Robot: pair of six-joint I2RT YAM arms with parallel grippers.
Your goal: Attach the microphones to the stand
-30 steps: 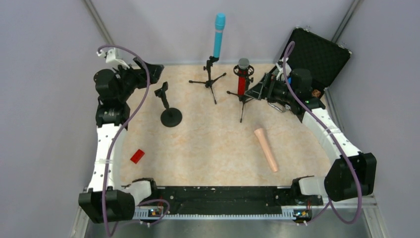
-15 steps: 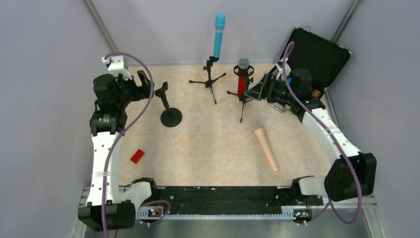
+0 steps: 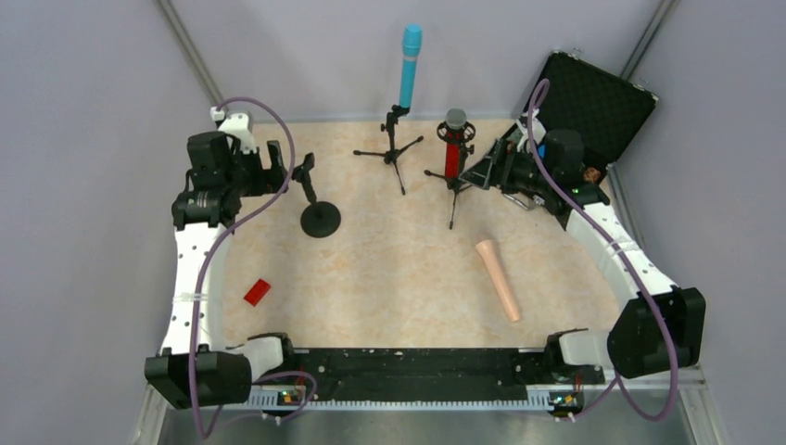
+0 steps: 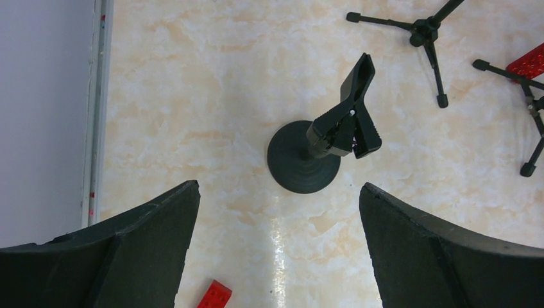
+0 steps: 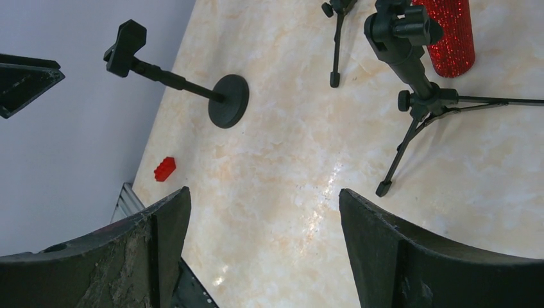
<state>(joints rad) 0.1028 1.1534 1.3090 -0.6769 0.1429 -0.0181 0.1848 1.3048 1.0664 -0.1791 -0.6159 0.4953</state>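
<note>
The teal-blue microphone [image 3: 410,65] stands upright in a tripod stand [image 3: 394,148] at the back. Beside it the glittery red microphone [image 3: 453,148] sits in a second tripod stand [image 3: 454,190]. Flat on the table at the right front lies the pale peach microphone [image 3: 498,280]. A round-base stand [image 3: 320,219] with an empty clip [image 3: 302,172] is at the left. My left gripper [image 3: 276,165] is open just left of that clip, nothing between its fingers. In the left wrist view the clip [image 4: 351,106] lies ahead of the left gripper [image 4: 278,187]. The right gripper [image 3: 489,167] is open and empty, just right of the red microphone [image 5: 449,32].
A small red brick [image 3: 258,292] lies at the left front. An open black case [image 3: 593,102] stands at the back right corner behind the right arm. Tripod legs [image 5: 398,160] spread over the table near the right gripper [image 5: 264,192].
The left arm has swung its gripper round and toward the front, ending beside the clip of the round-base stand. The right arm has barely moved.
</note>
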